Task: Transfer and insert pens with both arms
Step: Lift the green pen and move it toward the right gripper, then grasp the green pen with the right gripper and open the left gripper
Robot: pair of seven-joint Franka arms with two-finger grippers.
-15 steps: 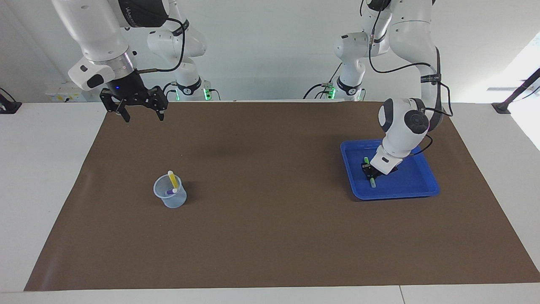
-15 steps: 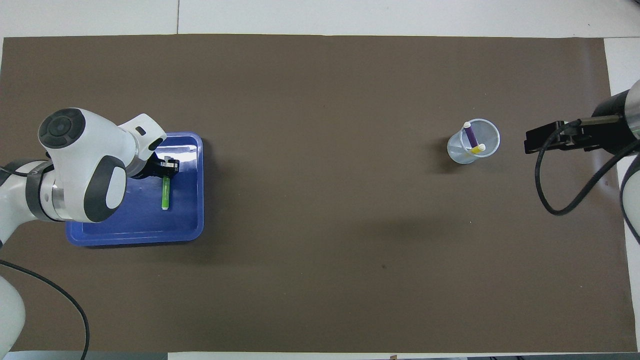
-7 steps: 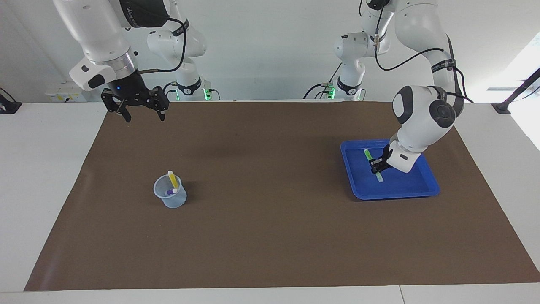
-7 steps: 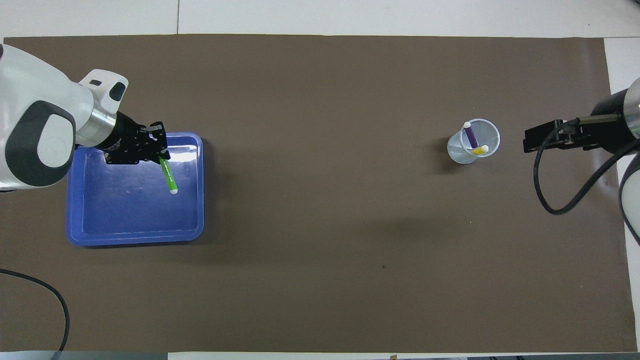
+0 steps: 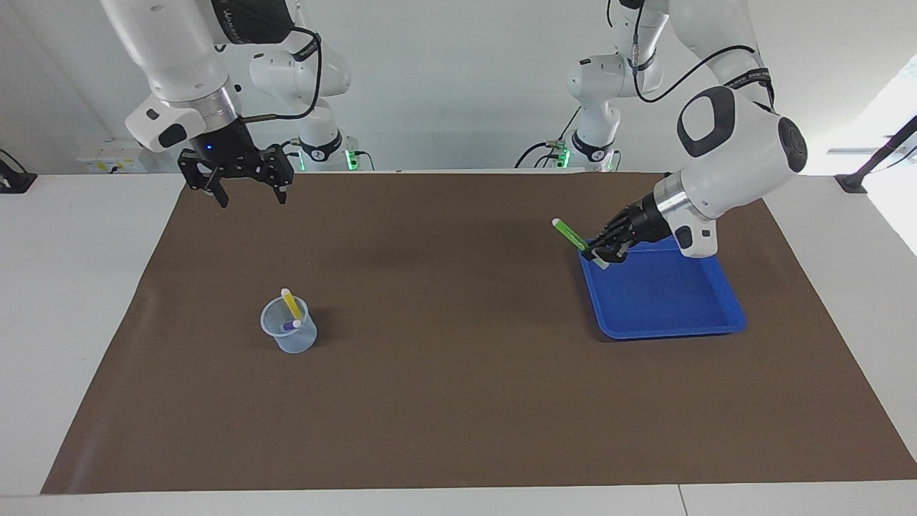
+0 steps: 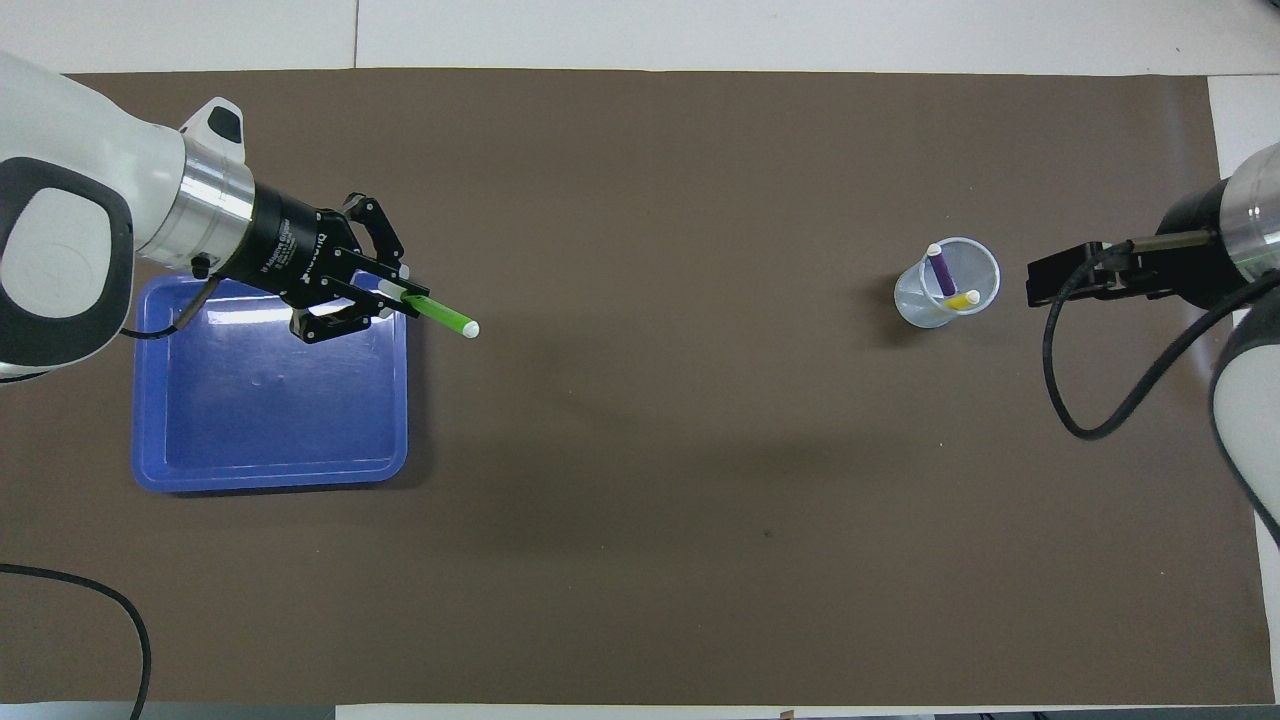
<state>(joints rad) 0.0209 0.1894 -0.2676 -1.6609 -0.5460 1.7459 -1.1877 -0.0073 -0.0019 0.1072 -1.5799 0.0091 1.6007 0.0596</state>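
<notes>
My left gripper (image 5: 596, 253) is shut on the green pen (image 5: 568, 231), held up in the air over the blue tray's (image 5: 666, 297) edge, pale tip pointing toward the middle of the table. It also shows in the overhead view: left gripper (image 6: 398, 298), green pen (image 6: 440, 314). The yellow pen (image 5: 291, 304) and purple pen (image 5: 289, 325) stand in a clear cup (image 5: 289, 333) toward the right arm's end. My right gripper (image 5: 251, 196) is open and empty, raised over the mat's right end; from overhead the right gripper (image 6: 1045, 283) is beside the cup (image 6: 947, 282).
The blue tray (image 6: 270, 400) now holds nothing. A brown mat (image 5: 458, 373) covers the table. The white bases of my two arms, with green lights (image 5: 326, 143), stand at the robots' edge.
My left gripper has lifted the green pen out of the tray and swung it to point toward the table's middle. My right gripper has shifted slightly toward the cup.
</notes>
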